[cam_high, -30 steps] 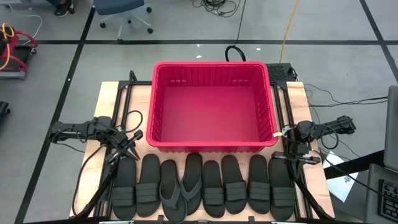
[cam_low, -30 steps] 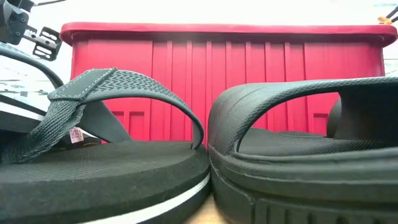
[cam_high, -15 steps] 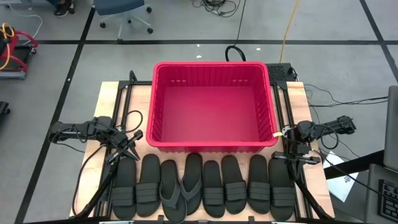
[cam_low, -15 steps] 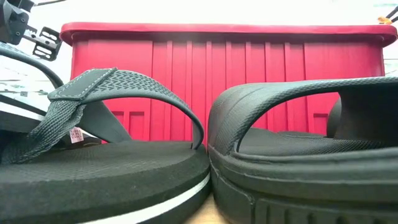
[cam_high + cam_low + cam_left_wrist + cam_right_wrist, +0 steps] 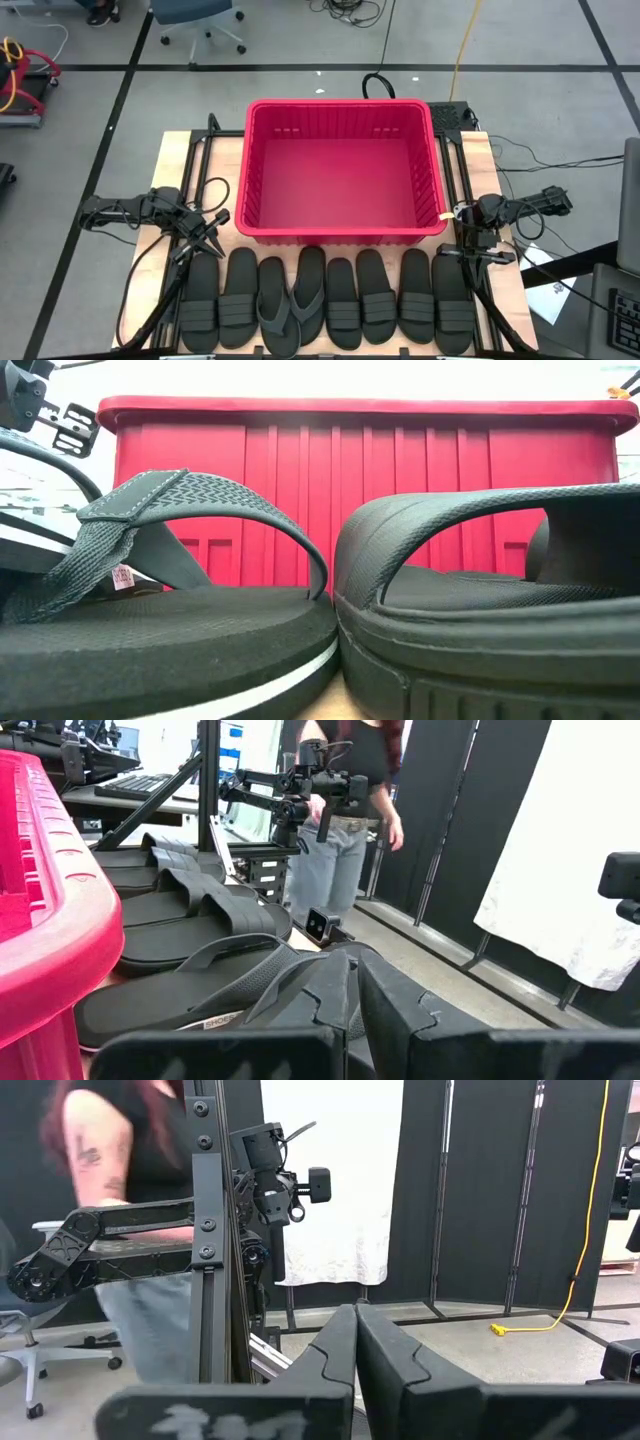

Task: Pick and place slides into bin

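Observation:
Several black slides (image 5: 325, 300) lie side by side, soles down, in a row along the table's near edge; two have thong straps (image 5: 170, 510), the others a wide strap (image 5: 480, 510). The red bin (image 5: 340, 232) stands just behind the row, mid-table, with nothing in it. My left gripper (image 5: 211, 244) hovers shut, level, over the far end of the row's left slides (image 5: 190, 930). My right gripper (image 5: 478, 256) hovers shut over the row's right end. Neither holds anything.
Black frame rails (image 5: 190, 150) run along both sides of the table, and cables (image 5: 150, 280) loop beside the left arm. A person (image 5: 350, 810) stands on the floor beyond the table. A yellow cord (image 5: 462, 50) and an office chair (image 5: 195, 20) are on the floor behind.

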Robot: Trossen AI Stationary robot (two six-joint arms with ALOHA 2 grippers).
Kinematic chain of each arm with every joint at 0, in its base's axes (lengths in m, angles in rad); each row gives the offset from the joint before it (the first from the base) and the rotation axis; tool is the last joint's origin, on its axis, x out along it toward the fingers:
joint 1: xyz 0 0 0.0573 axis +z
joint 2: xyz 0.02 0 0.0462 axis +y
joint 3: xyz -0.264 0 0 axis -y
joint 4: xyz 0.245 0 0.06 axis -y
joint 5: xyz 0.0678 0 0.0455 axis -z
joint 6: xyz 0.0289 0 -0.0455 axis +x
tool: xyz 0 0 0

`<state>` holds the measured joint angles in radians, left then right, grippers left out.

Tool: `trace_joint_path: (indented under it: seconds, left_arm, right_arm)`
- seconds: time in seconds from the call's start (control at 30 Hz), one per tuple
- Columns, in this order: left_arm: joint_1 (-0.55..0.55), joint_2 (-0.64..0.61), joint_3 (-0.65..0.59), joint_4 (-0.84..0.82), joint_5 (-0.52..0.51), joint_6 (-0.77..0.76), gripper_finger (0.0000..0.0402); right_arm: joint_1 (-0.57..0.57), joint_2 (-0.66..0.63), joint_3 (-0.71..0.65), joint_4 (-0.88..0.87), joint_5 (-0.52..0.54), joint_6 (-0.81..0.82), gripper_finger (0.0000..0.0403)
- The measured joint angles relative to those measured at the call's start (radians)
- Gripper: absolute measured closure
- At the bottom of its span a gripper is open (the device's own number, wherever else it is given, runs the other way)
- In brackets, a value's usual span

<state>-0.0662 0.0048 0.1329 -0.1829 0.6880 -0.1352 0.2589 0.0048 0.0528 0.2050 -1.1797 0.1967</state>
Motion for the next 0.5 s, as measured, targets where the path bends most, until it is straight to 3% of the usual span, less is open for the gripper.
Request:
trace_joint_path:
  seconds: [0.5]
  left_arm:
    - [0.000,0.000,0.000,0.000,0.000,0.000,0.0376]
  right_arm:
    - [0.000,0.000,0.000,0.000,0.002,-0.010,0.0403]
